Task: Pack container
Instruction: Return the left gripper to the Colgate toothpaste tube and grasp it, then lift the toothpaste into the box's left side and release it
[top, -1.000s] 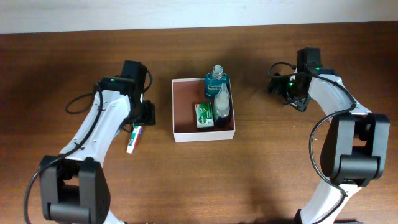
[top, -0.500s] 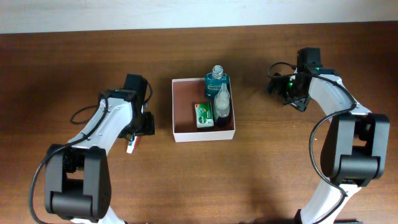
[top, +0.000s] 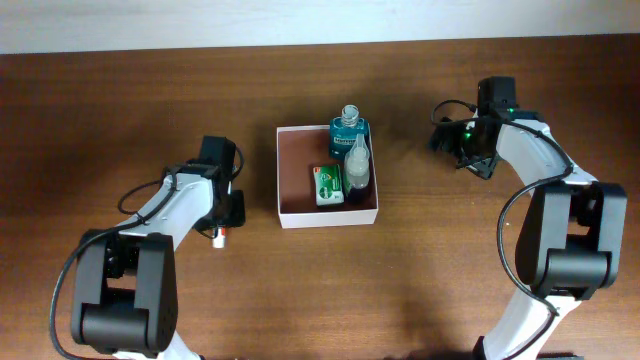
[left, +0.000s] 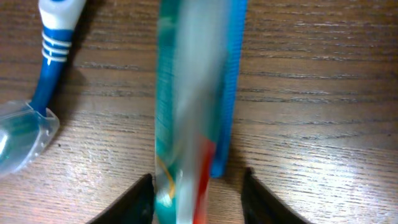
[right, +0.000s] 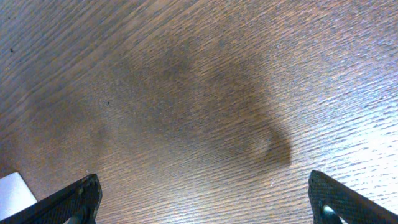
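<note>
Toothpaste tube (left: 193, 93), blurred, lies between the closing fingers of my left hand (left: 198, 186), with a capped toothbrush (left: 53, 56) beside it on the desk (top: 420, 280). Farther in, the container (top: 330, 217) sits mid-desk between the arms, holding a blue bottle (top: 349, 128), green box (top: 327, 184) and pale bottle (top: 357, 165). Beyond, my right hand (right: 205, 193) hovers, fingers wide apart.

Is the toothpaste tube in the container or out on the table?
Out: the toothpaste tube lies flat on the table, straddled by the closing left gripper.
</note>
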